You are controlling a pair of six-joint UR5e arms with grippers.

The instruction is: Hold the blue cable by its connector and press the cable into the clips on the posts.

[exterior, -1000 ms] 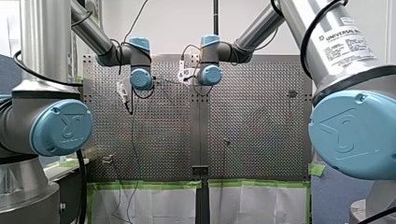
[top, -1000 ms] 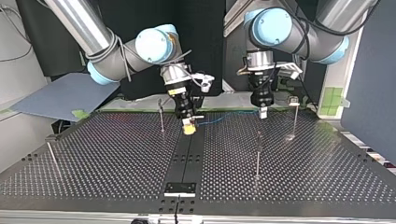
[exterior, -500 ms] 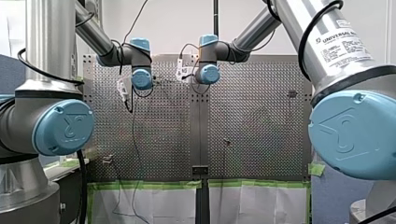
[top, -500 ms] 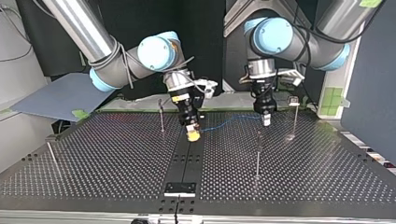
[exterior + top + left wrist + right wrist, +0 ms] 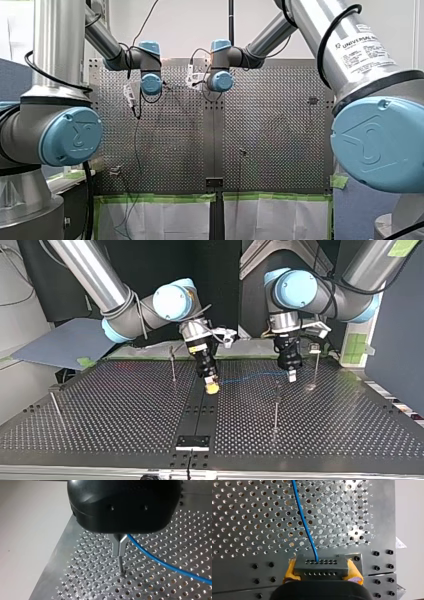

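In the right wrist view my right gripper is shut on the grey connector block, yellow pads on either side of it. The blue cable leaves the block and runs ahead over the perforated plate. In the top view that gripper hangs over the table's middle strip, and the blue cable stretches to my left gripper. In the left wrist view my left gripper has its metal fingers pressed together just above the plate. The blue cable comes out from between them, sideways.
Thin posts stand on the table: one beside my right gripper, one in front of my left gripper, one with a clip at the top view's right, one at the far left. A black bracket sits at the near edge.
Both grippers have moved to the top view's right and nearer its camera, carrying the cable between them. Neither grip has changed.
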